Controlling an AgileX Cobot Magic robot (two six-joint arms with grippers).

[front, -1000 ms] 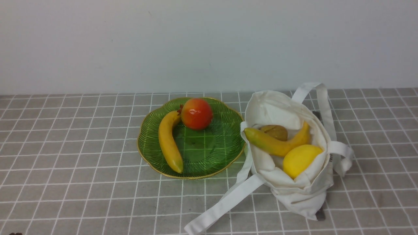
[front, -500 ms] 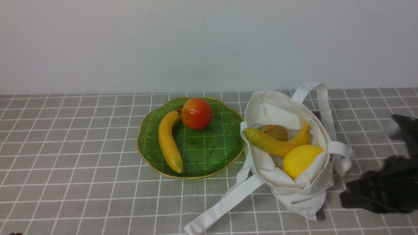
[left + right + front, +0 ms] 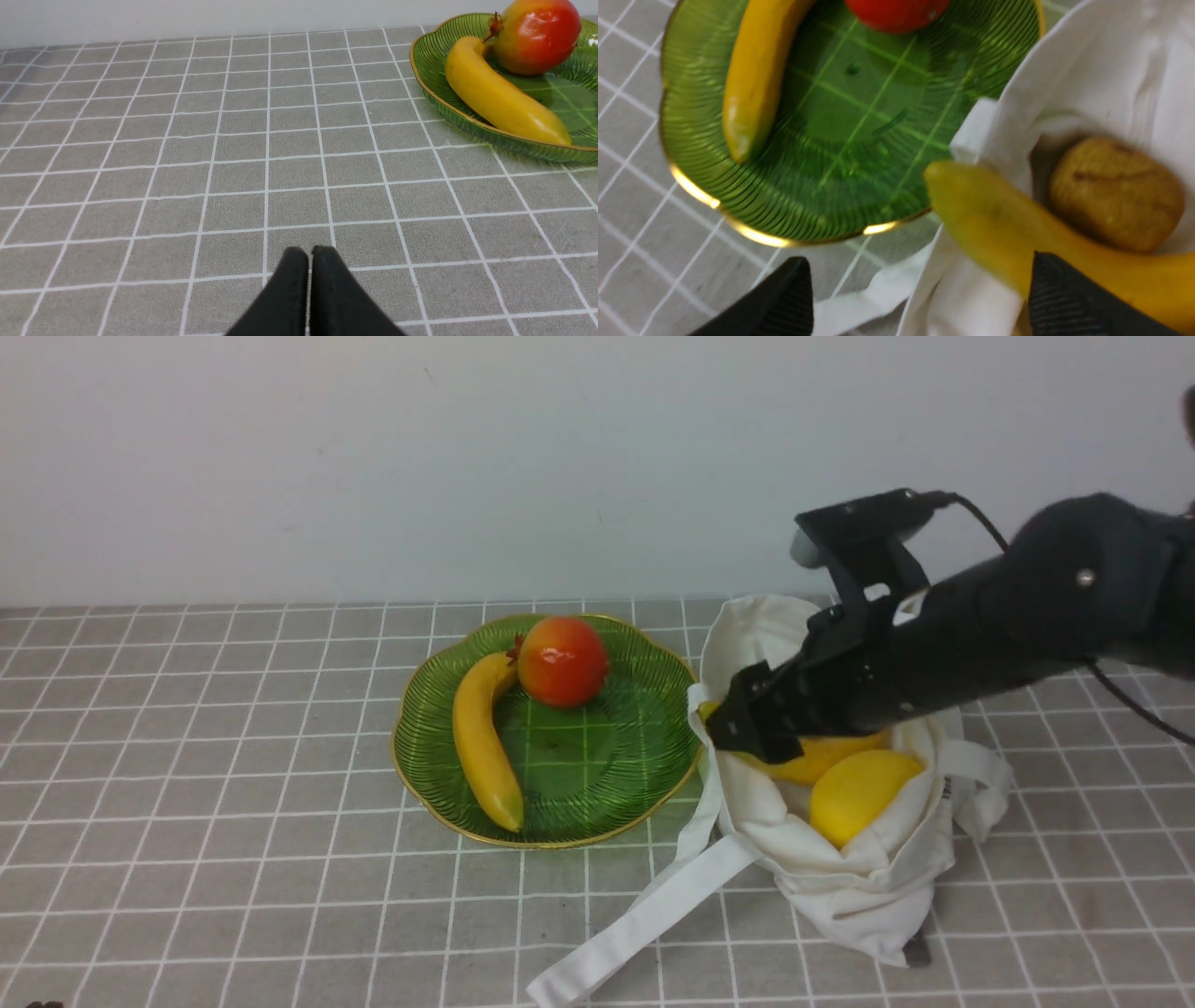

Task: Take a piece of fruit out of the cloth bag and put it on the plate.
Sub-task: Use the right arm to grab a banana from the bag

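Green-tipped yellow banana [image 3: 985, 219] pokes from off-white canvas bag [image 3: 1111, 70]; your right claw [image 3: 919, 261] gapes wide to span it. Left claw [image 3: 309, 252] pinched together, idle.

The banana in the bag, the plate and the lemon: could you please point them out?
Banana in the bag [image 3: 990, 224]: right wrist view, its thick middle.
Plate [image 3: 607, 775]: front view, bare ribbed floor.
Lemon [image 3: 857, 793]: front view, middle of its skin.

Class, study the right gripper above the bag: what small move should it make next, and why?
Probably lower the right gripper onto the banana, shifting slightly so both fingers straddle it. The fingers are open and hang above the bag, but one sits over the banana rather than beside it, and nothing is held yet.
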